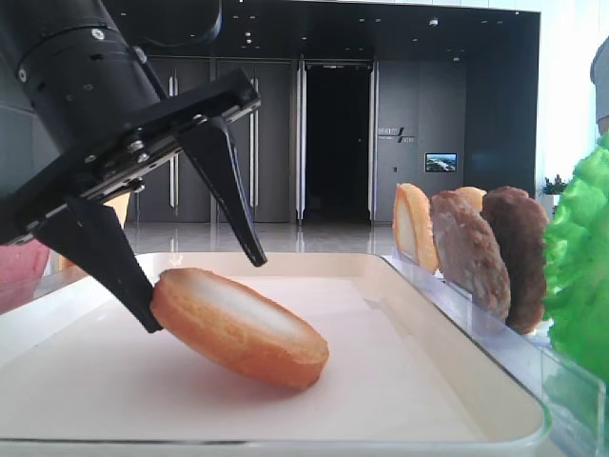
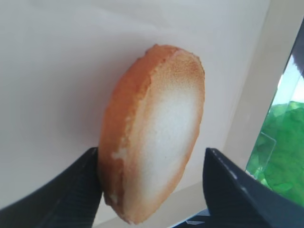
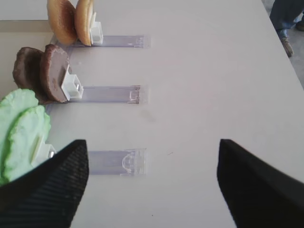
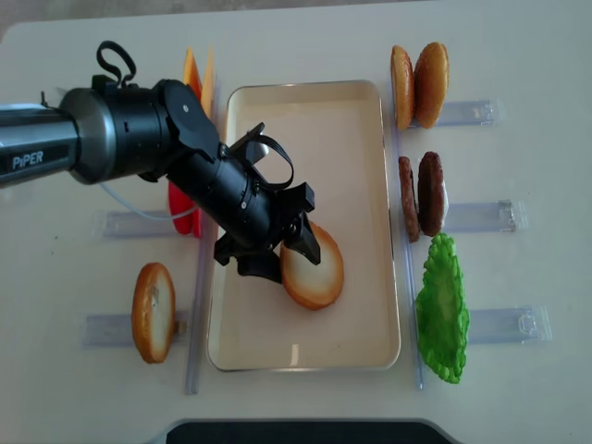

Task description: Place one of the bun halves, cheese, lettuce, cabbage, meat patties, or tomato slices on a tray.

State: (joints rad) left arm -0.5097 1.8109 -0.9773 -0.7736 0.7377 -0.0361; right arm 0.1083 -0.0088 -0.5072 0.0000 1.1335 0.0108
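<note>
Tray (image 4: 361, 120) holds one bun half (image 4: 313, 270), tilted, cut face up; left gripper (image 4: 291, 250) fingers wide, lower finger touching bun edge; right gripper (image 3: 152, 183) fingers wide, empty.

This is looking like a robot test bench set up in an office-building lobby. Dark panelled walls and tall doors (image 1: 335, 143) are filling the upper centre of the low view, a small wall screen (image 1: 440, 162) is glowing at middle right, and a polished floor is reflecting light beyond the white table (image 4: 518, 388).
</note>
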